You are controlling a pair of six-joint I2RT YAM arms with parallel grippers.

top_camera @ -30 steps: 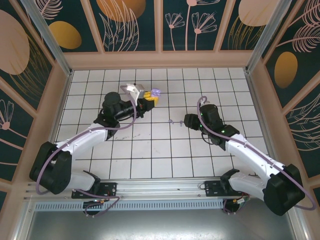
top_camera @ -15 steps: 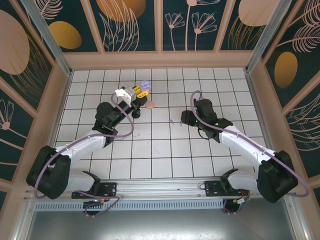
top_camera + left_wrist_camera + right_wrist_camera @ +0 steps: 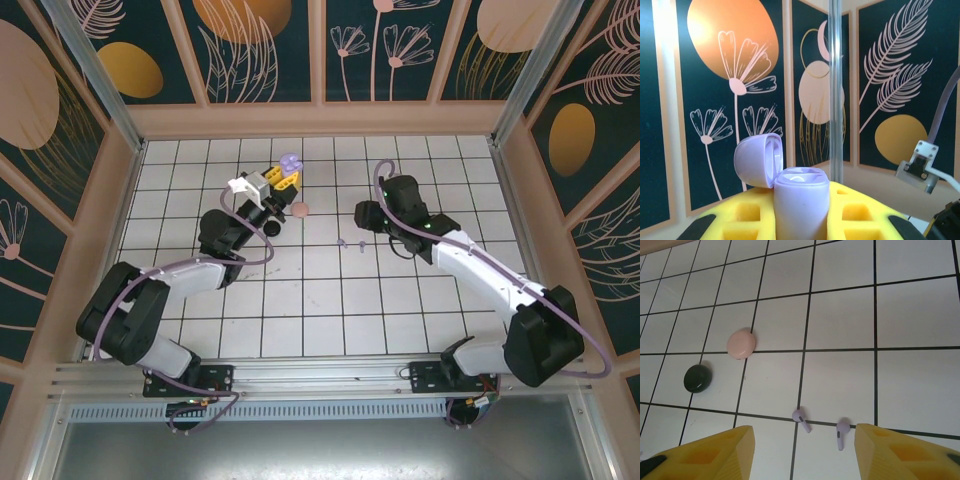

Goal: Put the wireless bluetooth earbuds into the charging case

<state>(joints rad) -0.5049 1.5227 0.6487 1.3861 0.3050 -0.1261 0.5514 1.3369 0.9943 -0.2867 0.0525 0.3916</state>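
My left gripper [image 3: 800, 217] is shut on the lavender charging case [image 3: 801, 192], holding it upright between yellow fingers with its lid [image 3: 756, 160] swung open to the left. From above, that case [image 3: 292, 161] is raised near the back of the table in the left gripper [image 3: 283, 177]. Two lavender earbuds [image 3: 801, 419] [image 3: 841, 429] lie on the white tiles just ahead of my right gripper [image 3: 802, 434], which is open with one earbud toward each finger. In the top view the earbuds [image 3: 343, 242] [image 3: 360, 241] lie just in front of the right gripper [image 3: 362, 218].
A pink round case [image 3: 741, 343] [image 3: 300, 209] and a black round case [image 3: 697, 378] lie shut on the tiles to the left of the earbuds. Wooden walls [image 3: 320, 120] ring the tiled table.
The left gripper has carried the lavender case back and a little left, uncovering the pink case. The right gripper has moved left and farther back, behind the earbuds.
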